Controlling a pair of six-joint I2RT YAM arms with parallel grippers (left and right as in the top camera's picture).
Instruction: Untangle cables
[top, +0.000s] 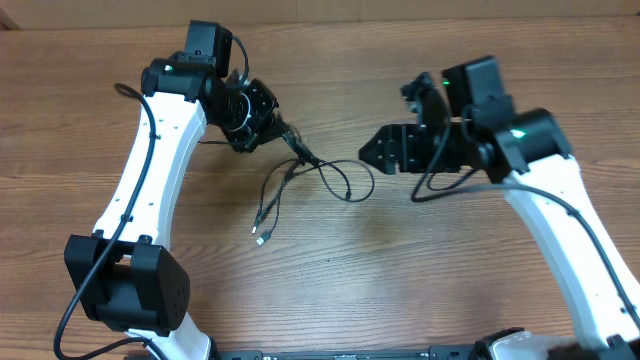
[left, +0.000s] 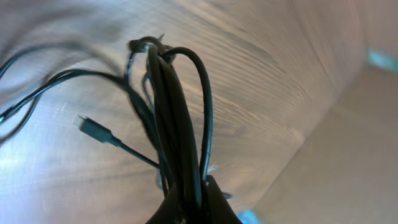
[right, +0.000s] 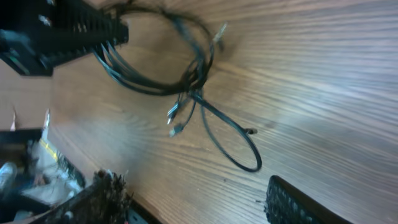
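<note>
Above the wood-grain bench (top: 420, 270) hangs a tangle of thin black cables (top: 318, 172) near its centre, with plug ends trailing toward seven o'clock. The left fingers (left: 217, 210) pinch a bunched end of the cables at the tangle's ten o'clock side, while the right fingers (right: 292, 202) hover spread and empty at three o'clock. The cords look light, limp and smooth-jacketed, likelier to slip and snag than resist. A free loop, or a strand just behind a plug (top: 258, 232), seems the safest hold.

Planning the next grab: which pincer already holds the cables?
The left pincer, shut on the cable bundle. The right pincer is wide open and empty, off to the side of the cables.
</note>
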